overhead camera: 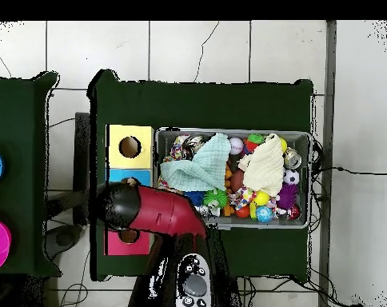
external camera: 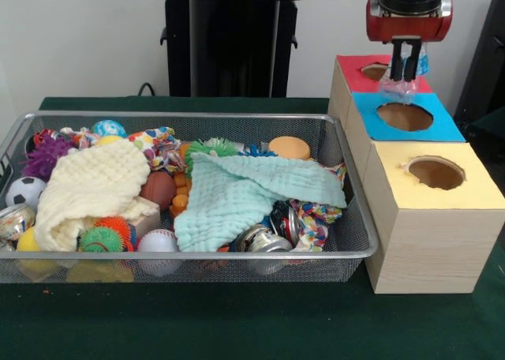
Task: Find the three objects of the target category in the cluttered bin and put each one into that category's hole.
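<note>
The silver wire-mesh bin (external camera: 181,116) sits at the left of the table, full of clutter. It also shows in the overhead view (overhead camera: 310,177). My gripper (external camera: 405,76) hangs over the boxes at the right, between the red-topped hole (external camera: 375,71) and the blue-topped hole (external camera: 405,116). It is shut on a clear plastic thing with a pale blue part (external camera: 397,87), which looks like a small bottle and hangs just above the blue box top. In the overhead view my red arm (overhead camera: 153,210) covers the gripper and part of the boxes.
A yellow-topped box with a hole (external camera: 436,173) stands nearest the camera. The bin holds a cream cloth (external camera: 91,182), a mint cloth (external camera: 237,190), a baseball (external camera: 158,241), a soccer ball (external camera: 25,191), a purple spiky ball (external camera: 46,151), cans (external camera: 264,240) and an orange lid (external camera: 289,147).
</note>
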Motion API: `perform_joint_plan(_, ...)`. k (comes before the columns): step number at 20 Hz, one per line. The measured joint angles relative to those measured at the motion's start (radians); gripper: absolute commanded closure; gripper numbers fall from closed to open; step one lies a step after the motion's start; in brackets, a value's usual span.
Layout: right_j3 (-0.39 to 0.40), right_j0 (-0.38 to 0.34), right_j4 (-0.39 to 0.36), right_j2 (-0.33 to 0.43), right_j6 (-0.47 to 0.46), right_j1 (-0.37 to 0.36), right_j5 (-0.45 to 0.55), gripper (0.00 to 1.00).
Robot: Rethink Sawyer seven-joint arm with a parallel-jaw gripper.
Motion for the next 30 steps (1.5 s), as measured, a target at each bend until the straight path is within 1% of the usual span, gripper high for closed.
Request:
perform_joint_plan(3, -0.031, -0.003, -0.001, 0.0, 0.0, 0.02, 0.0, 1.0)
perform_joint_plan(4, -0.061, -0.003, -0.001, 0.0, 0.0, 0.04, 0.0, 1.0)
perform_joint_plan(11, -0.14, -0.003, -0.001, 0.0, 0.0, 0.099, 0.002, 1.0)
perform_joint_plan(21, -0.189, -0.003, -0.001, 0.0, 0.0, 0.135, 0.077, 1.0)
perform_joint_plan(22, -0.195, -0.004, -0.001, 0.0, 0.0, 0.143, 0.08, 0.0)
perform_joint_plan(30, -0.217, -0.004, -0.001, 0.0, 0.0, 0.169, 0.08, 0.0)
